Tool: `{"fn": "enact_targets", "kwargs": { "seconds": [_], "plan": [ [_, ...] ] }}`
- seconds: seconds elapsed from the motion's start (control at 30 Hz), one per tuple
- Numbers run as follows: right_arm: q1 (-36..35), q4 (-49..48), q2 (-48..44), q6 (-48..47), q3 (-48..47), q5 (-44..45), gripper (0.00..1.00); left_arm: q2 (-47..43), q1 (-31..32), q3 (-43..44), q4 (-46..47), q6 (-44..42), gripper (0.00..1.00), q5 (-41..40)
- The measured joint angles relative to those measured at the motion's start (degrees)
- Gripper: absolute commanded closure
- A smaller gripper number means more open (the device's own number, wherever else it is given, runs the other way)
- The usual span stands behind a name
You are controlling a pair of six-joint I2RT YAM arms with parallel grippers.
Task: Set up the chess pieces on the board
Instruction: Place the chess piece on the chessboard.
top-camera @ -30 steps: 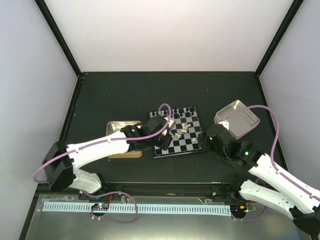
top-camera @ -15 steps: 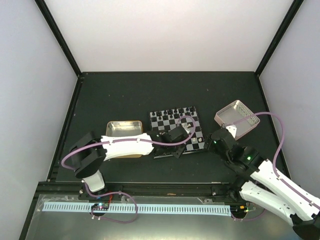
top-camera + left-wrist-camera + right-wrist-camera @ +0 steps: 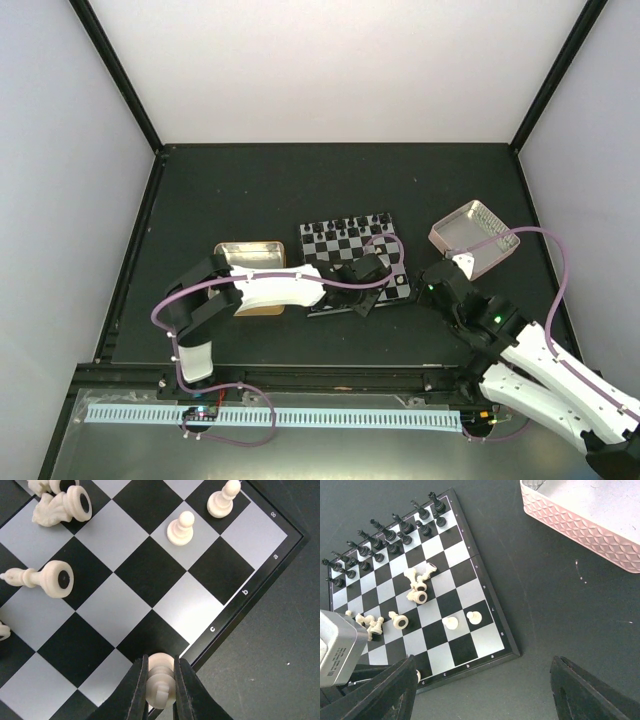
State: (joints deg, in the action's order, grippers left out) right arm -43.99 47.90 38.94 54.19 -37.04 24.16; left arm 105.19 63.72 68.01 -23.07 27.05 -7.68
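One piece in hand: the left end effector (image 3: 161, 661) is clamped on a cream chess piece (image 3: 161, 680), held at the near edge of the chessboard (image 3: 125, 610), just inside the rim; its kind is hard to tell from above.
Just changed: a second ago the left arm was over the board's middle; it has since shifted slightly to the near right part.
Right end effector (image 3: 484, 665): jaws spread wide, holding nothing, over the tabletop (image 3: 545, 605) right of the board, drawn back slightly nearer.
Standing cream: two pawns (image 3: 180, 528) upright by the near right corner.
Lying cream: several toppled pieces (image 3: 47, 577) mid-board.
Black pieces (image 3: 380, 545): ranked along the two far rows.
Meaning: the carry looks finished and a set-down on the near row seems next; most cream pieces are not yet placed.
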Motion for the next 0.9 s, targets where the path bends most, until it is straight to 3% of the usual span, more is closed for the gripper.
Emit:
{"fn": "enact_targets", "kwargs": {
  "seconds": [0.53, 0.73, 0.9],
  "plan": [
    [0.0, -0.83, 0.39, -0.28, 0.22, 0.22, 0.27, 1.66, 0.0, 1.29, 0.07, -0.02, 0.93, -0.28],
    [0.0, -1.42, 0.68, -0.28, 0.22, 0.17, 0.27, 1.84, -0.13, 1.29, 0.37, -0.07, 0.81, -0.7],
    [0.0, -1.6, 0.74, -0.31, 0.22, 0.15, 0.27, 1.86, -0.28, 1.29, 0.46, -0.04, 0.78, -0.96]
  ]
}}
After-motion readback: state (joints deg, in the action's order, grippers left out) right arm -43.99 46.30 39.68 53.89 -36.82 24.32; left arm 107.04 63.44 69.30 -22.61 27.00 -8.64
